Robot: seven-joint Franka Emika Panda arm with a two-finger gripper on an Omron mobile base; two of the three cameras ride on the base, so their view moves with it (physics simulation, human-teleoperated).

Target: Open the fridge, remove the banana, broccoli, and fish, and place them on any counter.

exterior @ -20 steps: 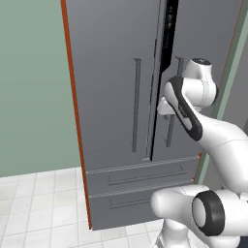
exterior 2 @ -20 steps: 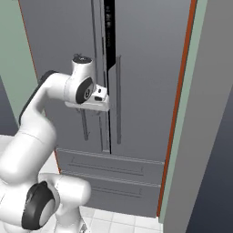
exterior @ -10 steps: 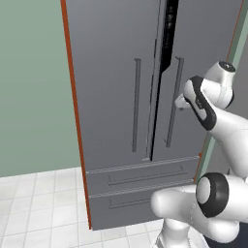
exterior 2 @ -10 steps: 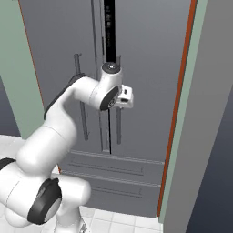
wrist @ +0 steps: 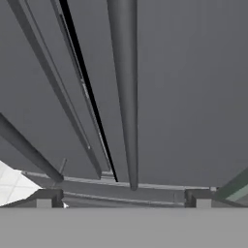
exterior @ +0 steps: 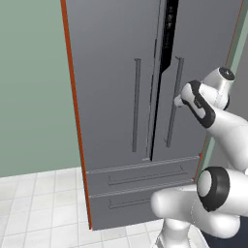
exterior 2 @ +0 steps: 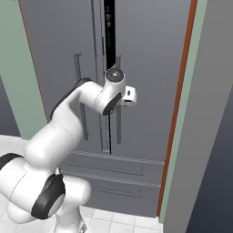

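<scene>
The fridge (exterior: 116,97) stands tall and grey, both doors shut to a dark seam, and it also faces me in the right base view (exterior 2: 145,68). My gripper (exterior: 178,100) is open and hovers at the right door's thin vertical handle (exterior: 173,106). From the other side the gripper (exterior 2: 129,96) sits just right of that handle (exterior 2: 119,123). In the hand view the handle (wrist: 126,97) runs up between my spread fingertips (wrist: 48,197), the gripper (wrist: 123,198) holding nothing. The banana, broccoli and fish are hidden. The counter is out of view.
The left door's handle (exterior: 136,104) hangs beside the seam. Two drawers (exterior: 145,177) lie below the doors. An orange-red edge (exterior: 75,116) borders the fridge, with green wall (exterior: 29,87) left and a grey-green panel (exterior 2: 191,136) right. White floor tiles (exterior: 38,203) spread below.
My arm has swung to the right, carrying the hand from near the door seam over to the right door's handle. The jaws stayed open.
</scene>
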